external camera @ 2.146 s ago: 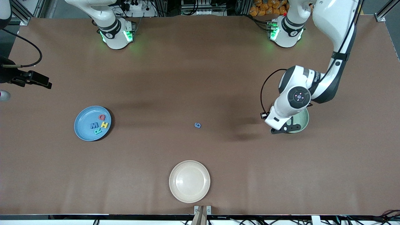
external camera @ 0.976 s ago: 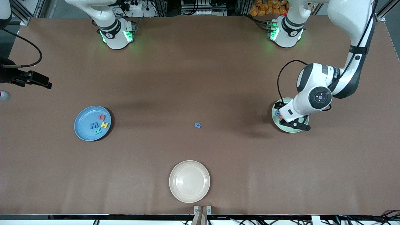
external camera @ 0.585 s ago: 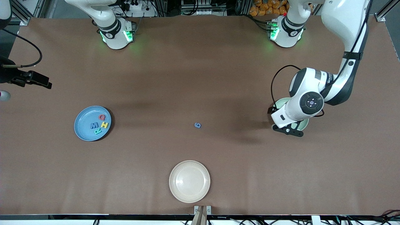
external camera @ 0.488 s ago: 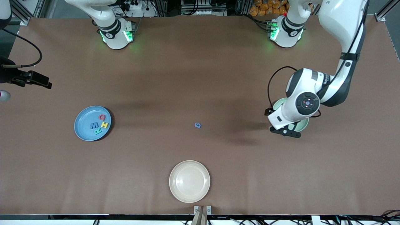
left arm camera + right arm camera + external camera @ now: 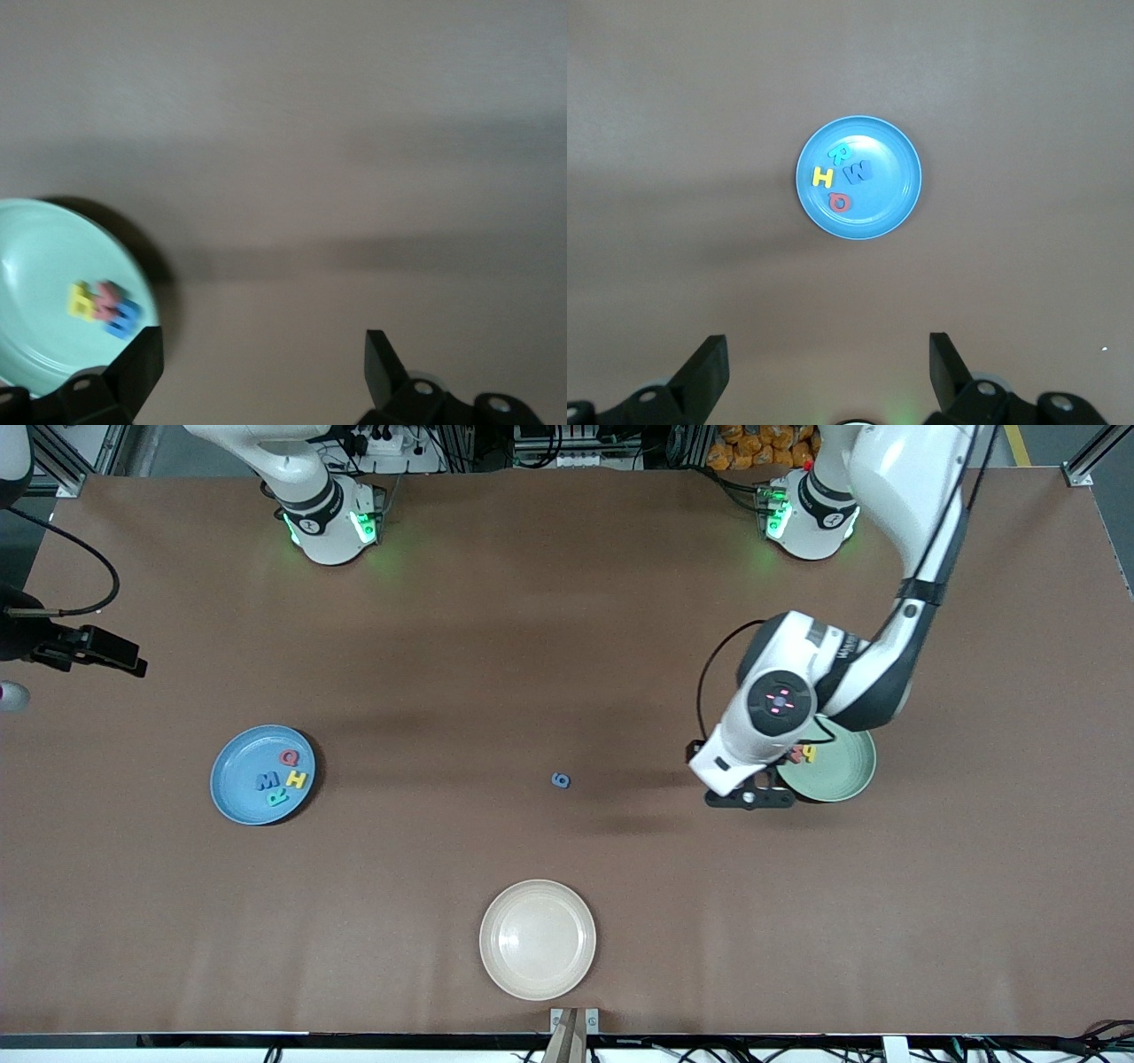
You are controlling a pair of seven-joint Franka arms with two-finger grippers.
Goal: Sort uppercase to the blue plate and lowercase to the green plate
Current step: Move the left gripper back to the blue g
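The blue plate (image 5: 232, 790) lies toward the right arm's end of the table and holds the uppercase letters (image 5: 282, 776), also seen in the right wrist view (image 5: 843, 175). The green plate (image 5: 848, 772) lies toward the left arm's end, and a yellow, a red and a blue lowercase letter (image 5: 104, 308) are bunched on it. One more lowercase letter, a blue g (image 5: 559, 780), lies alone on the table between the two plates. My left gripper (image 5: 749, 799) hangs open and empty over bare table beside the green plate's rim. My right gripper (image 5: 828, 363) waits open, high over the table, looking down on the blue plate (image 5: 897, 205).
A beige plate (image 5: 538, 939) with nothing on it sits near the table's front edge, nearer to the front camera than the blue g. The left arm's wrist covers part of the green plate's rim. Brown tabletop runs between the plates.
The left arm has swung from over the green plate toward the table's middle, uncovering the letters on that plate. Its gripper has opened wide. The right arm has not moved.
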